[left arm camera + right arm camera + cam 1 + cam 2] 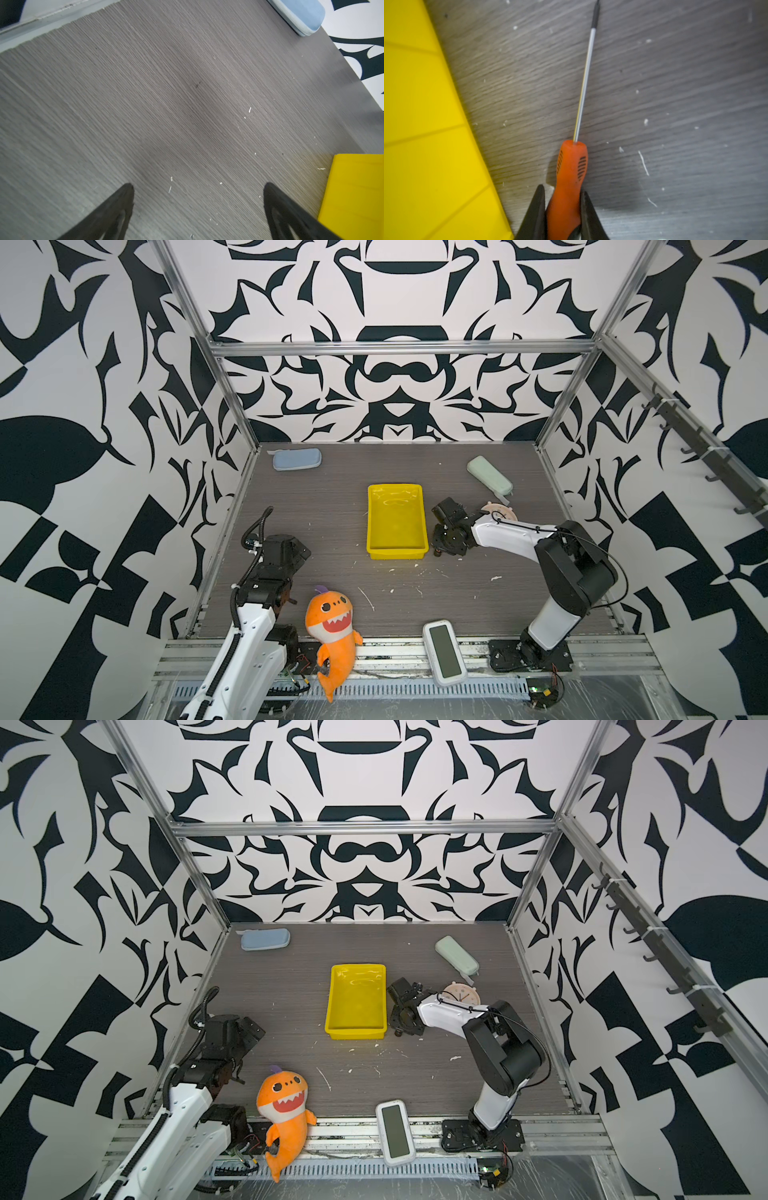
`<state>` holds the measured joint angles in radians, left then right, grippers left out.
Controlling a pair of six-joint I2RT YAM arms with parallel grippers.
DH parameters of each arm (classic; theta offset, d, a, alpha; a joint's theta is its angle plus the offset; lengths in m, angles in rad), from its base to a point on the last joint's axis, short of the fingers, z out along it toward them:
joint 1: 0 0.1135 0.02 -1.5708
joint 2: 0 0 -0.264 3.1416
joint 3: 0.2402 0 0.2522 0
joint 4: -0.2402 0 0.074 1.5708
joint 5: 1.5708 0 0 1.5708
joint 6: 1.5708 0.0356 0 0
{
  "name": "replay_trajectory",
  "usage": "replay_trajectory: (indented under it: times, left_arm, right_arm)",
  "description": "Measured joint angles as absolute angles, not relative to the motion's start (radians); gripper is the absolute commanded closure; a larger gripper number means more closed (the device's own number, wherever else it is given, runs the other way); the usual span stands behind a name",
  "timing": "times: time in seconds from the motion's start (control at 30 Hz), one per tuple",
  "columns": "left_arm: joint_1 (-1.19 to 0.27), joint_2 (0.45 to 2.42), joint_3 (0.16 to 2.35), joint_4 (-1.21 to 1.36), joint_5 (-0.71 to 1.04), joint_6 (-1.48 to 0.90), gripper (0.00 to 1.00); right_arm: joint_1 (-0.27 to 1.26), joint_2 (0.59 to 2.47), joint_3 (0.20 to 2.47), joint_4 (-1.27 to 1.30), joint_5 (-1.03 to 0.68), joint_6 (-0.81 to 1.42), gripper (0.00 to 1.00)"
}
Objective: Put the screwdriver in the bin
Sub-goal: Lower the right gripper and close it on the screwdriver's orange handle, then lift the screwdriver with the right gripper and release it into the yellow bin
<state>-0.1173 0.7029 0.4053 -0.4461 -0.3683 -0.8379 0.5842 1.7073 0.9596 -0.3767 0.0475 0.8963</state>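
With your right tool [562, 190] clamped on the screwdriver [572, 164] handle, lift above the bin [425, 124] rim before crossing.

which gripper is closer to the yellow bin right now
Right. The right gripper sits just beside the bin, at its right side in both top views, shut on the screwdriver. The left gripper is open, well off to the bin's left.

The wall of the bin [424, 526] stands just beside the right gripper [562, 190]; a clock [463, 992] sits just behind it. Bare table [324, 522] lies left of the bin.
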Motion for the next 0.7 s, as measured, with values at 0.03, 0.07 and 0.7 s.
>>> replay_trajectory:
  times: [0.03, 0.07, 0.7]
  left_arm:
    - [-0.117, 0.703, 0.405, -0.446, -0.366, -0.839, 0.00]
    - [-0.117, 0.702, 0.405, -0.446, -0.364, -0.839, 0.00]
    - [-0.117, 0.682, 0.355, -0.294, -0.234, -0.825, 0.00]
  right_arm:
    - [0.584, 1.707, 0.960, -0.377, 0.049, 0.894, 0.87]
    - [0.585, 1.706, 0.960, -0.378, 0.052, 0.891, 0.87]
    - [0.702, 1.526, 1.091, -0.602, 0.267, 0.796, 0.86]
